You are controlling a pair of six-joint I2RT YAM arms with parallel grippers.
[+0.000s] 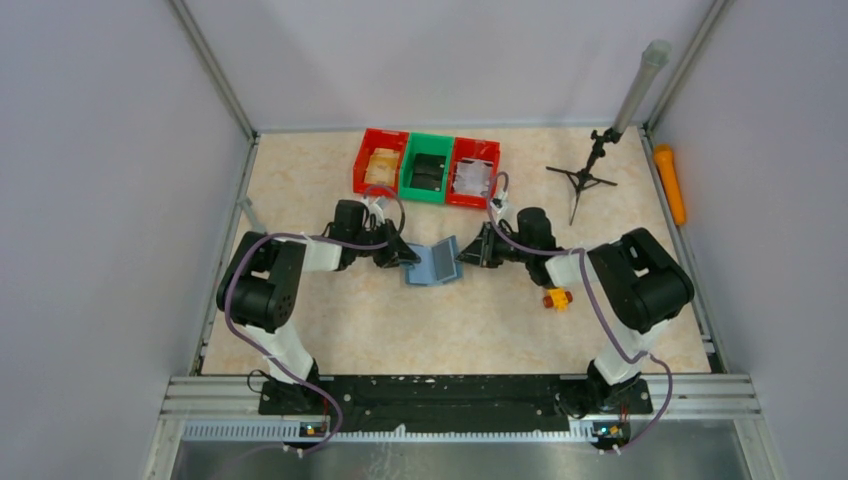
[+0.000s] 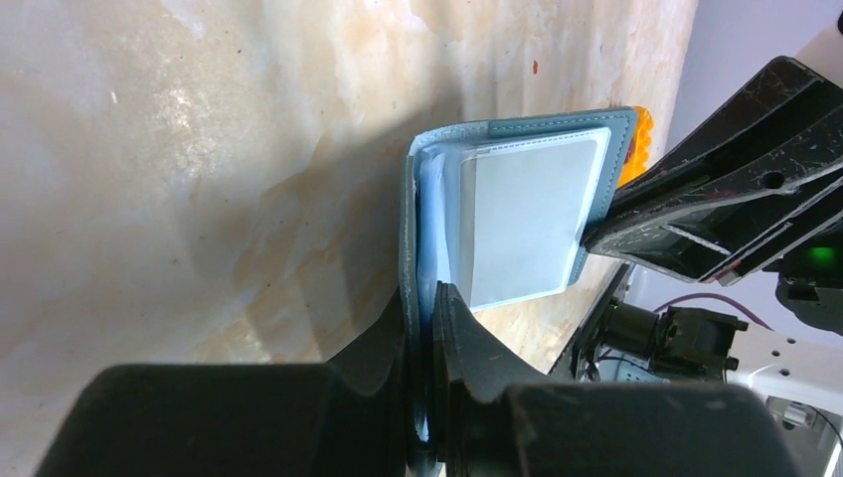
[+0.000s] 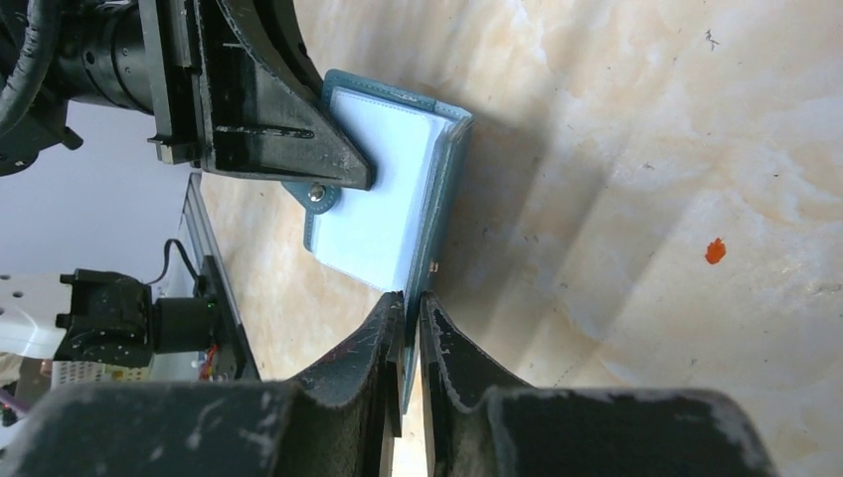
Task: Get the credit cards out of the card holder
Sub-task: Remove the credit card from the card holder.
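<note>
Holding the small flat teal-blue folding card holder (image 1: 433,264) open between them, both arms meet over the middle of the beige marbled table (image 1: 330,320). The left gripper (image 2: 429,298) has its two black fingers pressed nearly together on the edge of one flap, with the teal cover and its paler lining pinched between them. The right gripper (image 3: 411,303) is closed just as narrowly on the edge of the opposite flap. From above, the holder is spread like a half-open book, with its blue-grey inside facing up and towards the near edge.

In the left wrist view a pale grey stitched panel (image 2: 527,224) fills the inner face of the far flap. It could be a slot window or the face of one of the credit cards, and the glare makes it hard to say which. No dark card edge stands clear of the slots in either wrist view.

A yellow-orange toy block (image 1: 557,297) lies on the table near the right arm, apart from the holder. Along the far edge two red plastic bins (image 1: 474,172) flank a green plastic bin (image 1: 428,170), the three touching side by side. A small black tripod (image 1: 585,180) stands to their right.
</note>
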